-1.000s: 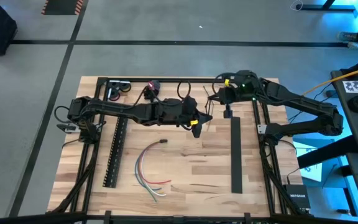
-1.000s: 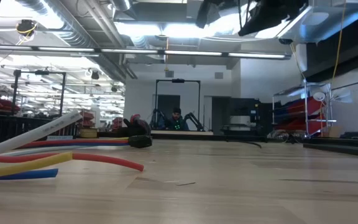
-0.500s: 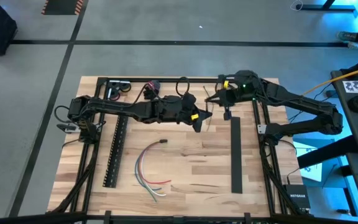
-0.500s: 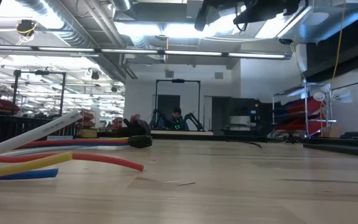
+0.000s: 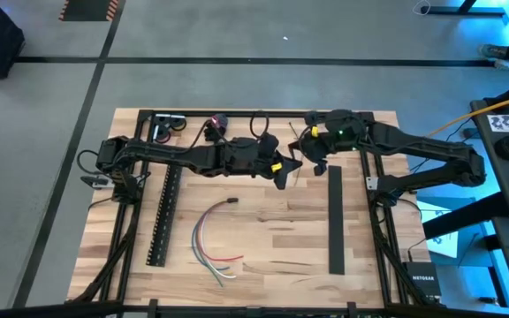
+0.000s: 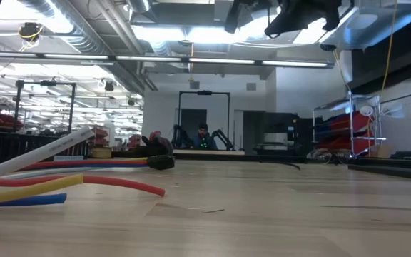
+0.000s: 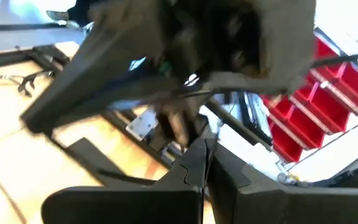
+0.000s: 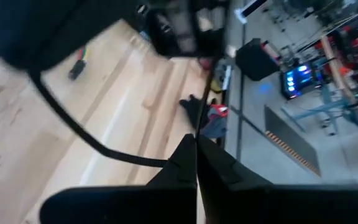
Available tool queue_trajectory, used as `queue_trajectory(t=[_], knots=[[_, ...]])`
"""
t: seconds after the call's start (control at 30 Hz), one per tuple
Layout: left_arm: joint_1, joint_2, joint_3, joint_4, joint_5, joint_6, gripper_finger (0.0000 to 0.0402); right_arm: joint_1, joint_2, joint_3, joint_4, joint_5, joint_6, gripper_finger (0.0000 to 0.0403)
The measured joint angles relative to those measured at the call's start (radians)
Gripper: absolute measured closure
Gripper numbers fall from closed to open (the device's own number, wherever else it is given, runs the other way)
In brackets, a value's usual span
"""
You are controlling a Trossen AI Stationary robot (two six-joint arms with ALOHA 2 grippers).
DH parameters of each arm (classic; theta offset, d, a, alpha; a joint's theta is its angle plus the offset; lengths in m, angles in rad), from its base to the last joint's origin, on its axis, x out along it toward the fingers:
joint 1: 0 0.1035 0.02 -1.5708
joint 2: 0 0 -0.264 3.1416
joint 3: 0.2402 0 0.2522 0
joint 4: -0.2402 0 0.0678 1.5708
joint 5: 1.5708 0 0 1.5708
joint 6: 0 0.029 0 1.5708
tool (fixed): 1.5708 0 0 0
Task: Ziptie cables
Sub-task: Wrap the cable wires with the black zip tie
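The cables (image 5: 212, 238) lie loose on the wooden table near its front, coloured ends toward the near edge and black end (image 5: 231, 201) toward the middle. They fill the left of the low view (image 6: 70, 178). Both arms hang high over the table's far half. My left gripper (image 5: 288, 170) is shut and points toward the right edge. Close in front of it, my right gripper (image 5: 315, 161) is shut on a thin dark zip tie (image 8: 205, 99). Whether the left fingers (image 7: 205, 163) touch that strip does not show. My right gripper pinches the zip tie between its two shut fingers. The strip runs across the fingertips, sticking out on both sides. It is lifted clear of the table.
A long black slotted bar (image 5: 162, 216) lies at the left and a plain black bar (image 5: 336, 221) at the right. Black frame rails (image 5: 237, 113) border the table, with small parts (image 5: 170, 124) at the far left. A person (image 6: 203, 134) sits far back in the room.
My right gripper has moved toward the table's left, closer to my left gripper, and has rolled about its own axis. My left gripper has stayed in place and rolled a little. The cables have not moved.
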Motion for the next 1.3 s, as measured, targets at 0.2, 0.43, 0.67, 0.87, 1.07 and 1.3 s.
queue_trajectory(t=[0.2,0.43,0.67,0.87,1.07,1.3], knots=[[0.007,-0.001,0.001,-0.033,-0.033,-0.008,0.0401,0.009,-0.026,0.000,0.016,-0.068,-0.034,0.0403],[0.017,-0.002,0.001,-0.007,-0.036,-0.016,0.0401,0.051,-0.021,0.000,0.021,-0.035,-0.121,0.0403],[0.018,-0.008,0.001,0.062,-0.032,-0.026,0.0401,0.084,-0.021,0.000,0.026,0.079,-0.185,0.0403],[0.018,-0.020,0.001,0.040,-0.039,-0.028,0.0401,0.085,-0.022,0.000,0.047,0.107,-0.206,0.0403],[0.035,-0.022,-0.007,-0.070,-0.081,-0.032,0.0401,0.085,-0.037,0.000,0.052,0.087,-0.206,0.0403],[0.040,-0.022,-0.025,0.020,-0.066,-0.014,0.0401,0.084,-0.039,0.000,0.039,0.092,-0.185,0.0402]])
